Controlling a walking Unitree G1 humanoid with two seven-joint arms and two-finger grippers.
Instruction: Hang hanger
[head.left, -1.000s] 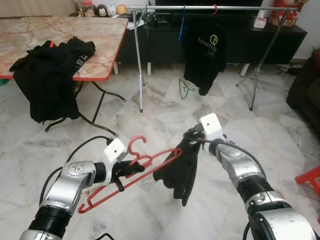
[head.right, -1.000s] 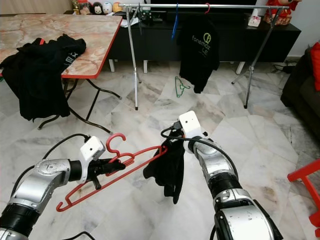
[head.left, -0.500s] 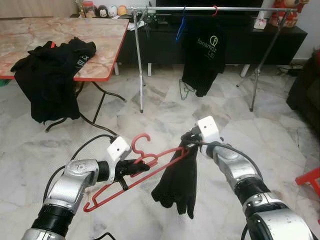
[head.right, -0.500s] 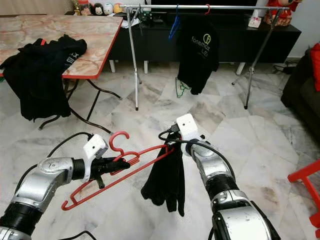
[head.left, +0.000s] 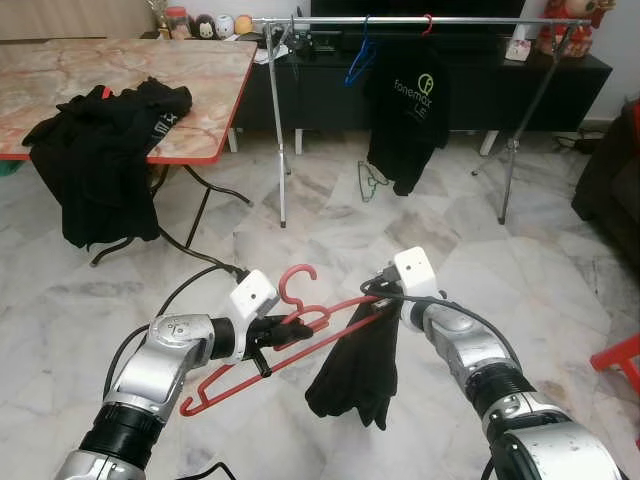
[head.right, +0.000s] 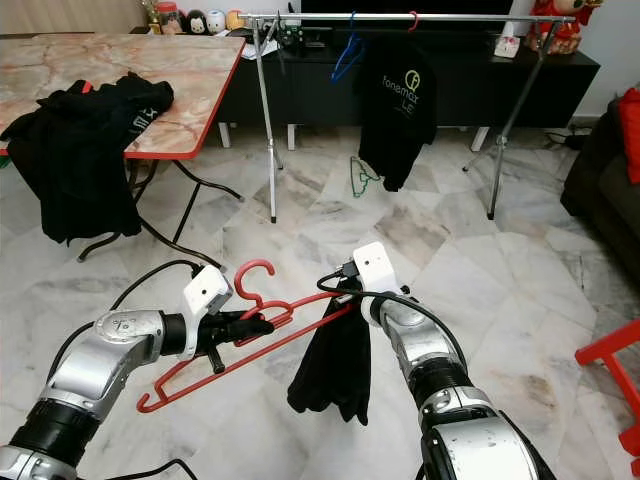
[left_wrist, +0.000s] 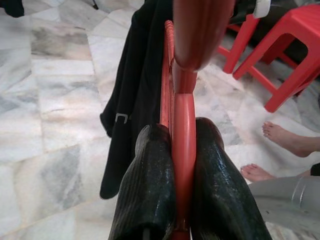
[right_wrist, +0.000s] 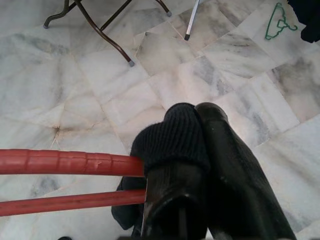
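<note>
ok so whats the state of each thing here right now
red hanger: tilted, held above the floor
left end effector: shut on red hanger near its hook
right end effector: shut on black garment at the hanger's end
black garment: dangling off the hanger
black t-shirt: hung on the rail
green hanger: lying on floor

**Arm and gripper pose, both arms raised in front**

My left arm is bent at the elbow, forearm reaching forward and inward. My left gripper (head.left: 283, 331) has both black fingers (left_wrist: 150, 190) pressed together on the red hanger (head.left: 262, 352) near its hook.

My right arm reaches forward and inward, wrist toward the left one. My right gripper (head.left: 378, 294) is clamped on the black garment (head.left: 355, 372) at the hanger's far end; one finger (right_wrist: 240, 170) lies bare beside the cloth.
</note>
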